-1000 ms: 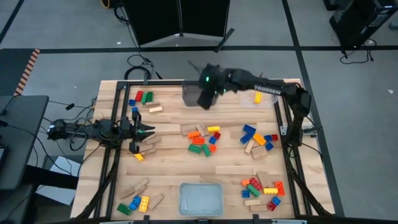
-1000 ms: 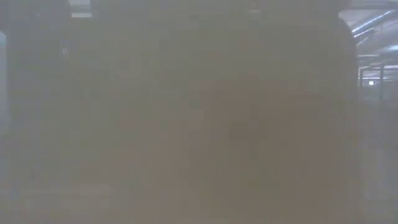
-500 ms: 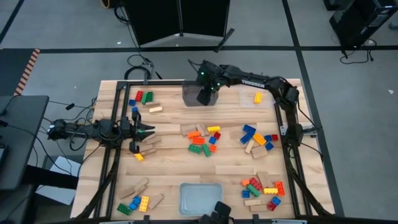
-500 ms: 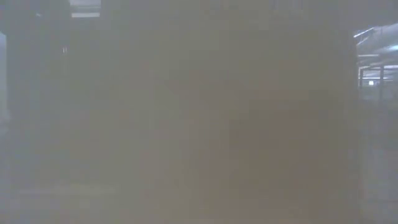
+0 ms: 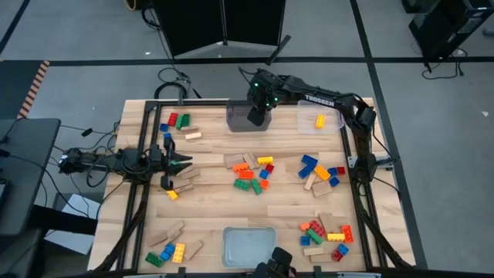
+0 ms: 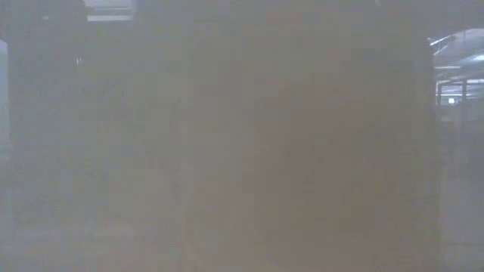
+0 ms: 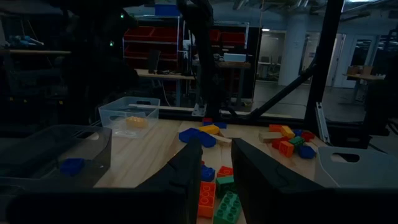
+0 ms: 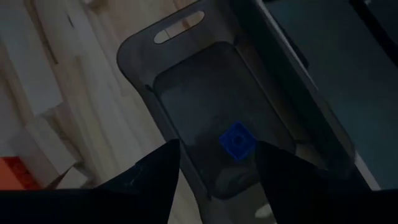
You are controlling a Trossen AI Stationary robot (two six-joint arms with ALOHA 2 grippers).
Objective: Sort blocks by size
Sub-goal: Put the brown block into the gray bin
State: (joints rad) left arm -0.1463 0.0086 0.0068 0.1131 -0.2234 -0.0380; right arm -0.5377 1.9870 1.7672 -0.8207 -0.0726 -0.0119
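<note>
Blocks lie in loose heaps on the wooden table: a middle heap (image 5: 253, 174), a right heap (image 5: 320, 171), near-right (image 5: 326, 235), near-left (image 5: 170, 249) and far-left (image 5: 177, 123). My right gripper (image 5: 257, 116) hangs open over the dark bin (image 5: 241, 117) at the far middle, pointing steeply down. A small blue block (image 8: 236, 140) lies on the bin's floor below the gap between the fingers. My left gripper (image 7: 216, 177) waits at the table's left edge, level, with a narrow gap and nothing in it. The low view shows only haze.
A clear bin (image 5: 318, 117) with one yellow block (image 5: 319, 120) stands at the far right. Another clear bin (image 5: 248, 245) sits at the near edge, with a dark object (image 5: 274, 264) beside it. Bare wood lies between the heaps.
My right arm has stretched out and sunk lower, carrying its gripper down over the dark bin at the far middle. A dark object has come into view at the near edge beside the near bin.
</note>
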